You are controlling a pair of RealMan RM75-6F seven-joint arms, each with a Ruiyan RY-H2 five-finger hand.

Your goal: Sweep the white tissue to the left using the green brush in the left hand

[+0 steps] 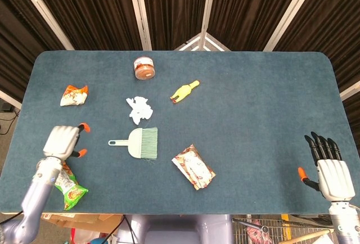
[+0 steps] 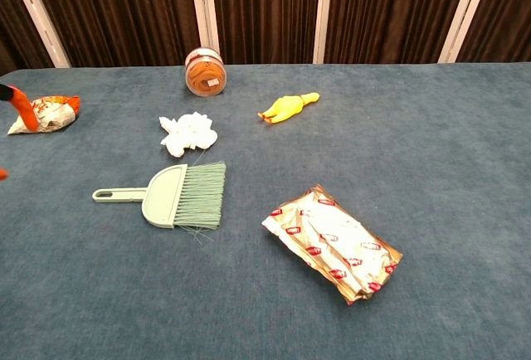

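The green brush [image 1: 138, 142] [image 2: 171, 196] lies flat on the blue table, handle pointing left and bristles right. Just beyond its bristles lies the crumpled white tissue [image 1: 139, 109] [image 2: 188, 133]. My left hand [image 1: 63, 141] hovers over the table left of the brush handle, a short gap away, holding nothing; only two orange fingertips [image 2: 20, 104] of it show at the chest view's left edge. My right hand [image 1: 331, 169] stays at the table's near right corner, fingers apart and empty.
An orange-lidded jar [image 1: 144, 68] and a yellow rubber chicken [image 1: 184, 91] lie behind the tissue. A foil snack pack [image 1: 193, 167] lies right of the brush. An orange packet [image 1: 74, 95] sits at far left, a green chip bag [image 1: 66, 182] under my left forearm.
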